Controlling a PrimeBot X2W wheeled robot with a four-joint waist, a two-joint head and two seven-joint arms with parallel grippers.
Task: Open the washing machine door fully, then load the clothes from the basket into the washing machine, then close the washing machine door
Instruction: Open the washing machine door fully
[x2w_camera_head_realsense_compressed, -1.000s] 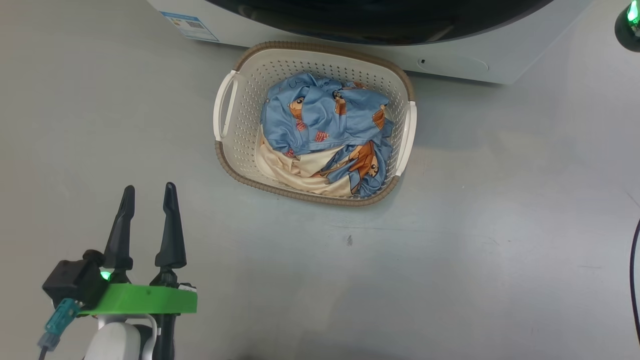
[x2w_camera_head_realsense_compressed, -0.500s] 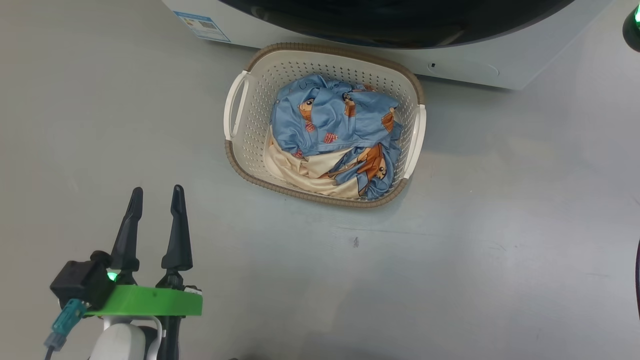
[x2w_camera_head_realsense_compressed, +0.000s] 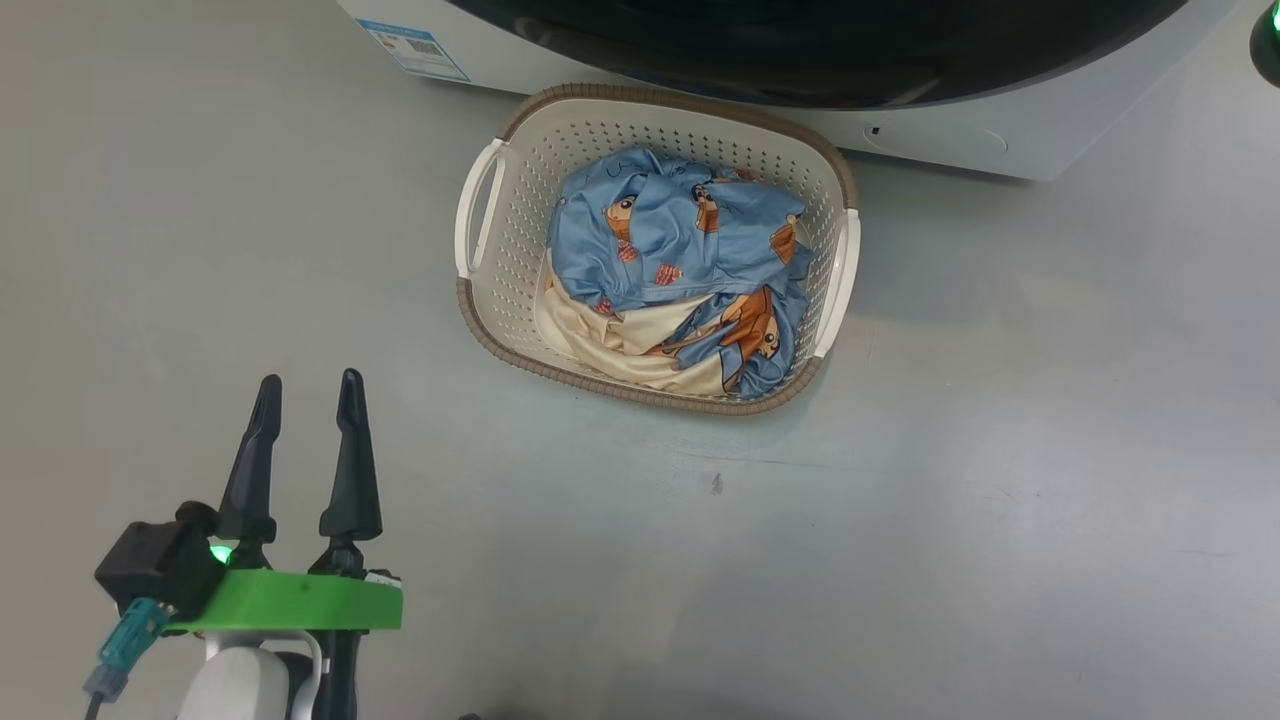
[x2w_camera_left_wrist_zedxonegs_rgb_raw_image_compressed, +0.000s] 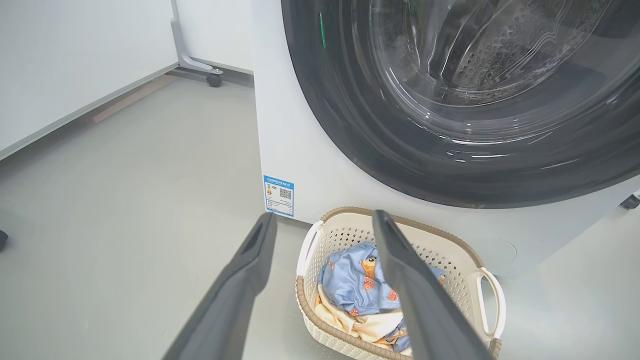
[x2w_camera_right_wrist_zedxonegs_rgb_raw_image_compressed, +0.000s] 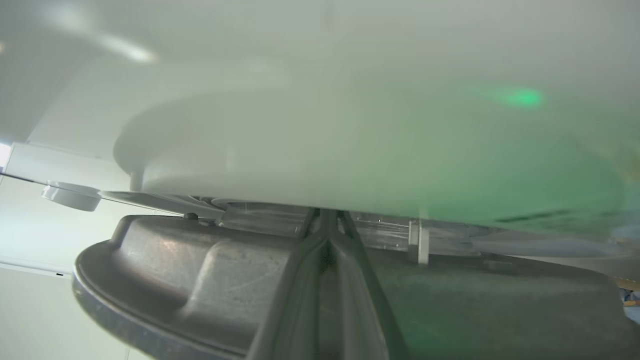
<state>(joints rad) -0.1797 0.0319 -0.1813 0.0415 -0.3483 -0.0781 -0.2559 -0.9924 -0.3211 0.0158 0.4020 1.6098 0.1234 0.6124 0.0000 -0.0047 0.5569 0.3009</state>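
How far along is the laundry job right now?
Nothing looks finished. In hand: the right gripper, shut, reaches into the gap between the washing machine door and the washing machine, so opening seems begun. Still to do: the clothes lie in the basket, the left gripper hangs open and empty, and closing comes last.

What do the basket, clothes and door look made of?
Basket: cream moulded plastic, matte, by its even punched holes; brown rim looks woven but is probably moulded too.
Clothes: soft thin fabric, likely cotton, creased and printed.
Door: glossy black ring, probably plastic, around clear glass with sharp reflections.
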